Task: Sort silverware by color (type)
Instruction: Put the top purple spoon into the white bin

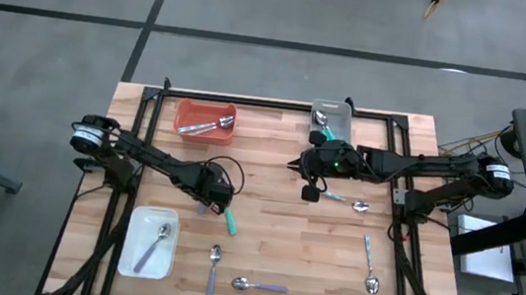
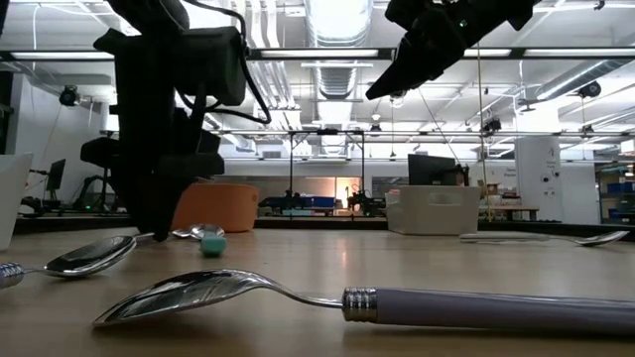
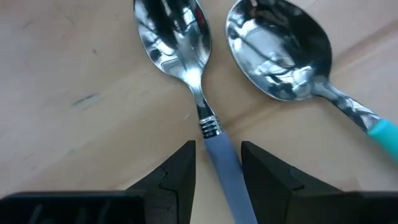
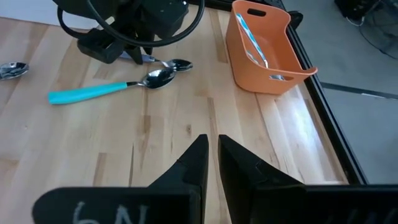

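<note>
Wooden-slat desk (image 1: 272, 238), dark-framed, on grey floor; contents listed outward from each pincer.

Left pincer (image 3: 217, 165): low over the desk's left-centre, fingers (image 3: 177, 171) parted and straddling the handle of a pale-blue spoon (image 3: 186, 56); sides appear just clear of the handle, contact not certain; spoon flat on the wood, long axis running straight away from the wrist, bowl at the far end.

Teal spoon (image 3: 292, 56): one, just beside the first, bowls side by side, handles diverging; in the high view its teal handle (image 1: 230, 223) points toward the near edge.

Right pincer (image 4: 211, 158): clenched, grasping nothing, raised above the desk's centre-right.

Loose spoons near the front and right: four counted; two lavender (image 1: 213, 269) (image 1: 260, 286), the first lengthwise front-to-back, the second crosswise; one teal (image 1: 370, 267), bowl toward the near edge; one (image 1: 348, 202) below the right arm, colour unclear.

Trays: three; orange (image 1: 206, 119) with silverware, count unclear; grey (image 1: 331, 119) holding teal pieces, count unclear; white (image 1: 150, 242) with one lavender spoon.
</note>
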